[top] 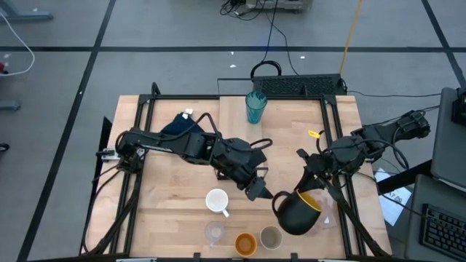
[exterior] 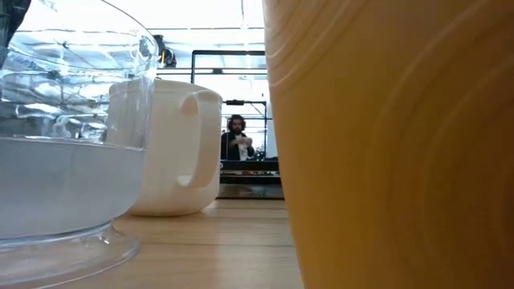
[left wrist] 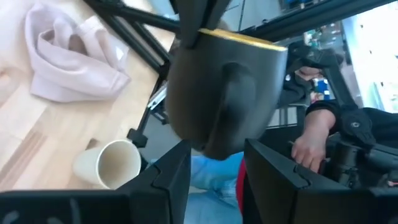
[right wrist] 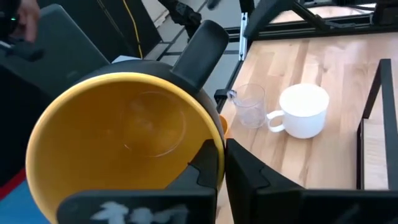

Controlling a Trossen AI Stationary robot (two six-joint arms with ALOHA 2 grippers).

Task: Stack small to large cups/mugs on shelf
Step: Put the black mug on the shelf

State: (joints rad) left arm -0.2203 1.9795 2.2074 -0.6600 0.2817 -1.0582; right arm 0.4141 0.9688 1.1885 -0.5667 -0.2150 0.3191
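Note:
The black mug [top: 297, 212] with its yellow inside [right wrist: 124, 130] hangs tilted above the table's near right part, with my right gripper [top: 314, 192] shut on it. My left gripper [top: 261, 192] is open just left of the mug; its fingers [left wrist: 165, 180] stand below and on either side of the handle [left wrist: 233, 102]. The white mug [top: 217, 200] stands upright on the table. The clear glass [top: 214, 233], orange cup [top: 245, 242] and grey-beige cup [top: 271, 237] stand along the near edge. The teal tumbler [top: 255, 107] stands at the far edge. The shelf is at the table's middle, toward the far edge. My right gripper pinches the black mug's rim [right wrist: 208, 146], one finger inside against the yellow wall and one outside. It comes from the table's right, slanting down. The mug is lifted clear of the table, tilted with its mouth toward the right arm and its handle toward my left gripper.
A pink-beige cloth [left wrist: 71, 59] lies on the table near the right arm, and a dark navy cloth [top: 178, 125] lies at the far left. Black frame rails [top: 335, 138] run along the table's sides. A person's hand [left wrist: 309, 144] shows beyond the mug; another person [exterior: 237, 140] sits far behind.

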